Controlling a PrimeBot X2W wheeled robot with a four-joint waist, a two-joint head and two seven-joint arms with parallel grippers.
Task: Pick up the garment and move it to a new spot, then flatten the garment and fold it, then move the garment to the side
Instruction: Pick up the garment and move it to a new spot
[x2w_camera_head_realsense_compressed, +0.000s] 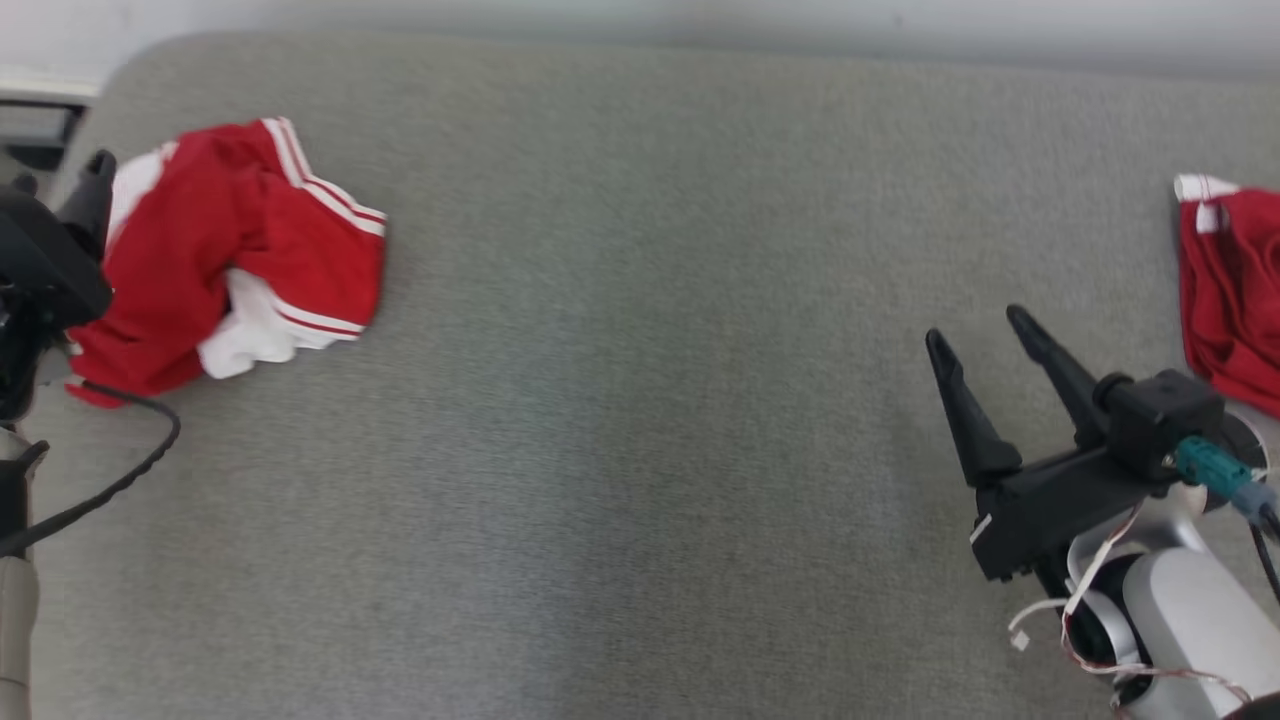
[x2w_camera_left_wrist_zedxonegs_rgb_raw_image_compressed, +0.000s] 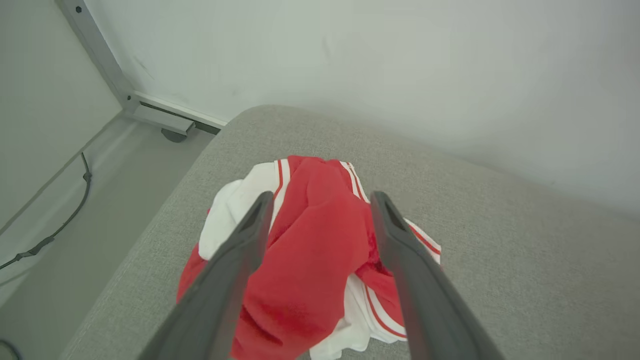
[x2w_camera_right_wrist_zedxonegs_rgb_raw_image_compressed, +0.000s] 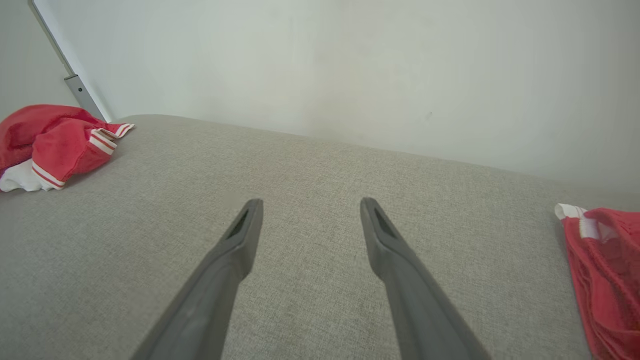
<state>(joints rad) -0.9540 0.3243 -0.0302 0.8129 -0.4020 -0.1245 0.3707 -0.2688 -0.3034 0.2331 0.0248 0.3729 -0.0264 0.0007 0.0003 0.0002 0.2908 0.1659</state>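
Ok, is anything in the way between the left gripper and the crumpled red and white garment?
Nothing visible does. The open left gripper points straight at the garment, its jaws framing it. The other red garment lies far to the right.

Red, white-striped garment; grey surface; other cloth red, perhaps mesh-patterned.

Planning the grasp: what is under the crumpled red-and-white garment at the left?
The garment lies on the grey cushion; white fabric pokes out beneath its red folds. Anything directly under the heap is covered.
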